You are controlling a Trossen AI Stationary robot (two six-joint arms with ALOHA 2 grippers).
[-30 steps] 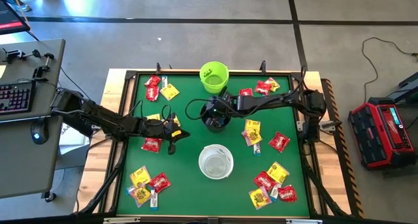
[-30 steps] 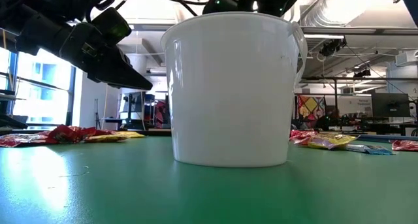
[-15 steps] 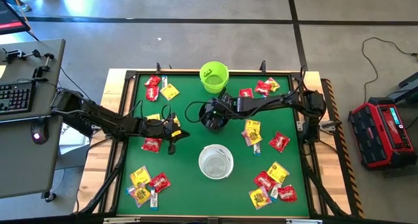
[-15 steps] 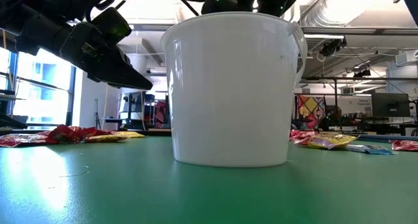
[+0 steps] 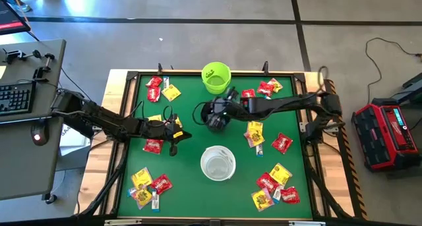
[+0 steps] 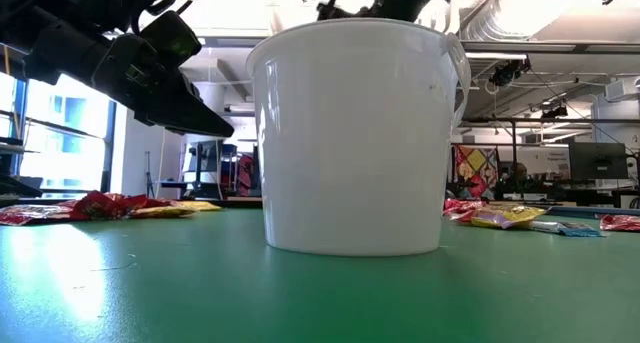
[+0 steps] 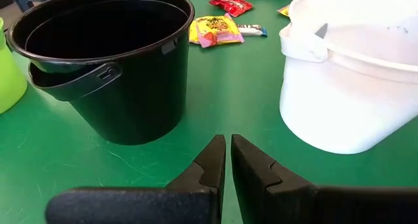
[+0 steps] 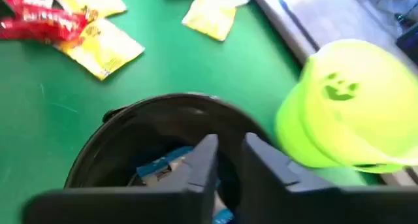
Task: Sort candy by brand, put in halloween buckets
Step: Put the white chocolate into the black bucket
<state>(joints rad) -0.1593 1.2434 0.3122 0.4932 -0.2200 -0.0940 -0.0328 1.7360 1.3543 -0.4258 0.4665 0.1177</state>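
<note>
Half the black bucket (image 5: 216,118) hides beneath the right gripper (image 5: 215,114).

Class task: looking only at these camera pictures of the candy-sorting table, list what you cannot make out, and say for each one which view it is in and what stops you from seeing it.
- Black bucket, high view: the right gripper hangs over it, hiding its contents.
- White bucket, low view: it blocks the table behind it, and its wall hides the inside.
- Candy brand names, high view: too small to read.
- Green bucket, right wrist view: blurred, interior unseen.
- Left gripper, left wrist view: cut off by the bottom edge.
</note>
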